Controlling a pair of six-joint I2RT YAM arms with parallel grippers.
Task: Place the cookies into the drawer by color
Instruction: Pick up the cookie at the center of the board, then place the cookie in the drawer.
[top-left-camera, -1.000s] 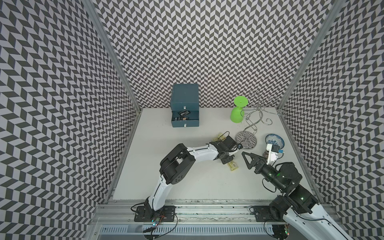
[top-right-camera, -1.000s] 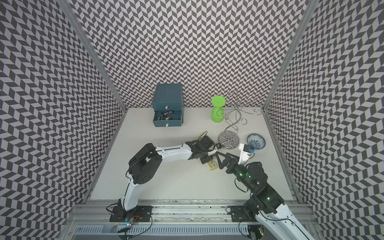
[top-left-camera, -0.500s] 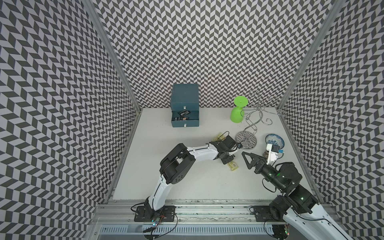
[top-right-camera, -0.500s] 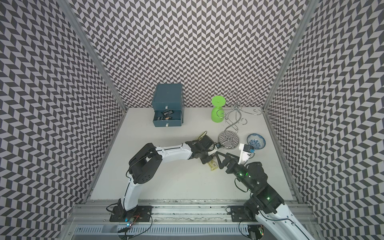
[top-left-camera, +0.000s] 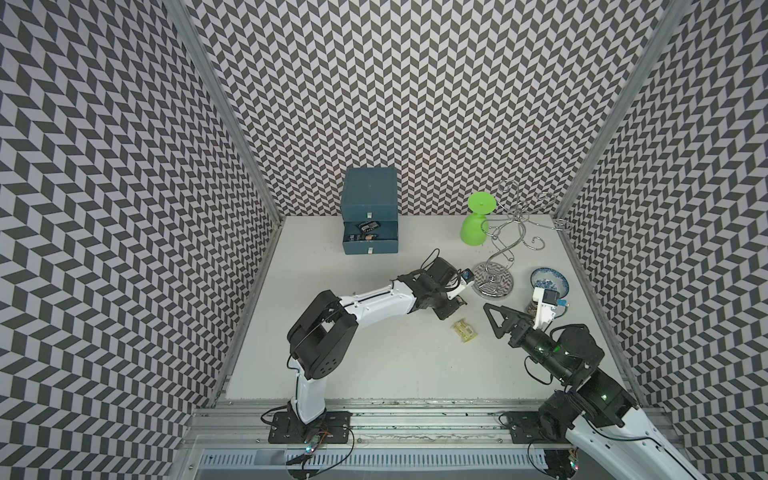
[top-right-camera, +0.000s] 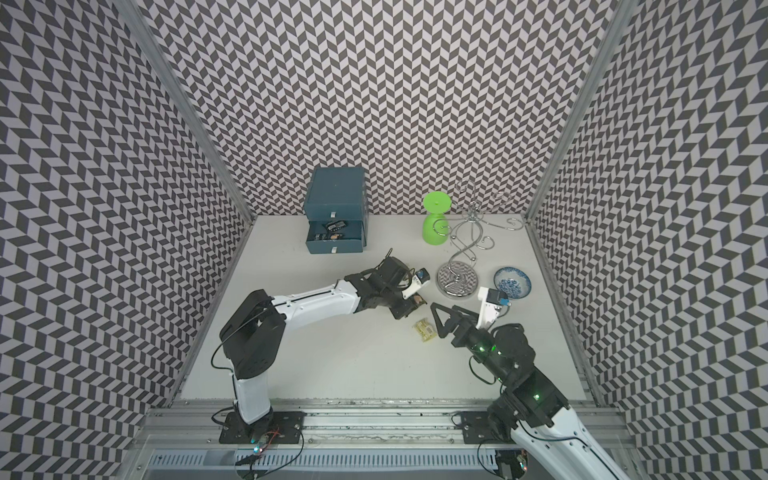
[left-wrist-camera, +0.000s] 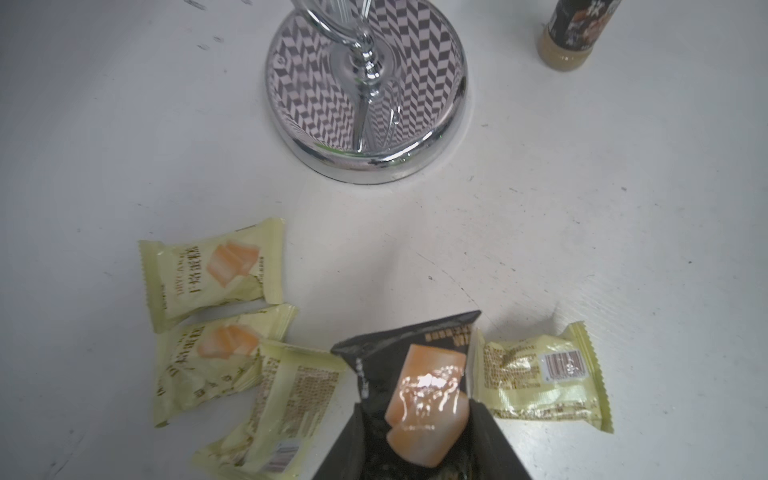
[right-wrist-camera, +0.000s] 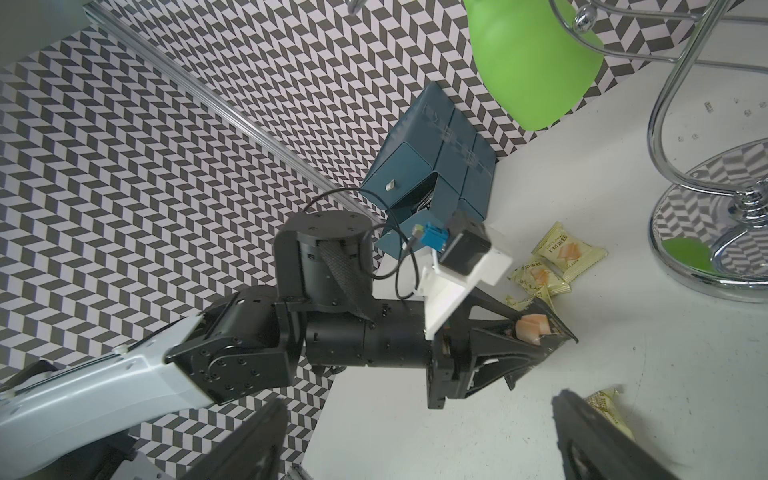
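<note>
The teal drawer (top-left-camera: 369, 199) (top-right-camera: 336, 198) stands at the back wall with one drawer pulled out. Black cookies (top-left-camera: 365, 232) lie in that open drawer. My left gripper (top-left-camera: 455, 305) (left-wrist-camera: 419, 449) (right-wrist-camera: 552, 332) is low over the table, shut on a black cookie packet (left-wrist-camera: 415, 374) with an orange picture. Several pale yellow cookies (left-wrist-camera: 212, 274) (left-wrist-camera: 540, 374) (right-wrist-camera: 569, 253) lie around it. One pale yellow packet (top-left-camera: 465, 330) (top-right-camera: 424, 330) lies between the arms. My right gripper (top-left-camera: 494, 320) (right-wrist-camera: 415, 449) stands open beside it, holding nothing.
A chrome wire stand with a round mirrored base (top-left-camera: 494, 282) (left-wrist-camera: 365, 95) stands just beyond the cookies. An upturned green goblet (top-left-camera: 478, 220) is behind it. At the right are a blue-patterned bowl (top-left-camera: 549, 282) and a small bottle (left-wrist-camera: 573, 29). Patterned walls enclose three sides.
The left gripper's jaws have drawn in a little around the black packet. The left arm has risen; the right arm holds its place.
</note>
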